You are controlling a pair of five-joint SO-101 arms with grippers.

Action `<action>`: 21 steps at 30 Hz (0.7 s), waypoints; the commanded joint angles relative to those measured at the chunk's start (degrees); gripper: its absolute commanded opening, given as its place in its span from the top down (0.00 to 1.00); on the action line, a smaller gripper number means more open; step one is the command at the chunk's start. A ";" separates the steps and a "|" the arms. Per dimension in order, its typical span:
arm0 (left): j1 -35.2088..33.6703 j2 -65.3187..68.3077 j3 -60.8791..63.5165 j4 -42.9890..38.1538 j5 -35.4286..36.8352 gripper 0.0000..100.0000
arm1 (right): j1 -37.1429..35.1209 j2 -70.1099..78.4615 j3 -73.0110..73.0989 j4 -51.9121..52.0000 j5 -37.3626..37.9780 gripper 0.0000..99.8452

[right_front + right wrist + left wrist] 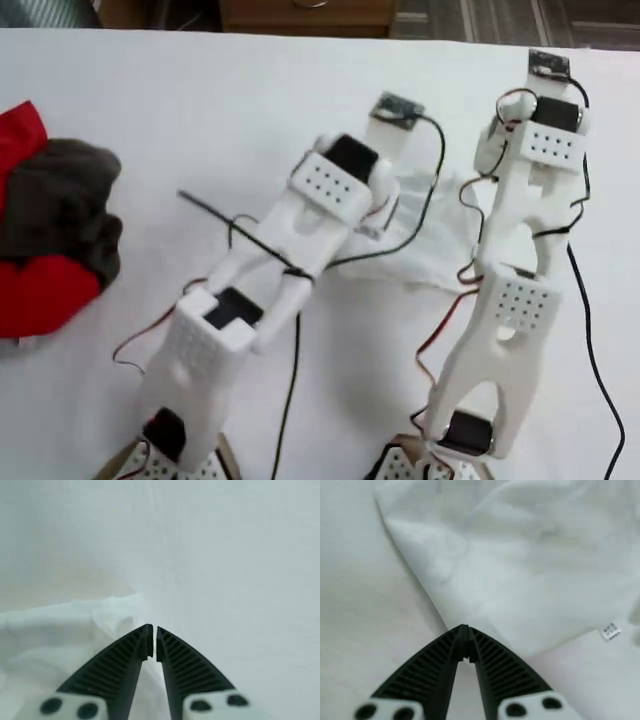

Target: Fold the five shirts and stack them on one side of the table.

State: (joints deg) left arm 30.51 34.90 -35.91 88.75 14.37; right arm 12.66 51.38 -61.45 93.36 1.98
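A white shirt (425,255) lies crumpled on the white table (200,100) between my two arms. In the left wrist view my left gripper (465,645) is shut, its tips pinching the near edge of the white shirt (530,565), whose small label (610,630) shows off to one side. My right gripper (152,642) is shut to a thin slit at a corner of the white shirt (45,640), with cloth at its tips. From above, both arms lean over the shirt and hide the grippers.
A pile with a red shirt (35,295) and a dark grey shirt (60,205) sits at the table's left edge. Bare tabletop stretches across the back and between pile and arms. Cables (290,390) trail near the arm bases.
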 commanded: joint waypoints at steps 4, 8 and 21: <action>1.14 -4.22 3.91 -2.02 0.88 0.97 | -0.57 4.44 -5.89 1.98 -0.53 0.98; 0.97 -4.31 9.36 -5.27 0.53 0.97 | -0.57 6.90 -5.80 1.98 -0.35 0.98; 0.79 -4.40 20.53 -12.13 0.53 0.97 | -6.81 3.12 -5.54 1.89 0.00 0.98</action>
State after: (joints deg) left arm 30.95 33.76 -15.43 77.32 14.55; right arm 8.18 59.30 -65.14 94.86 1.98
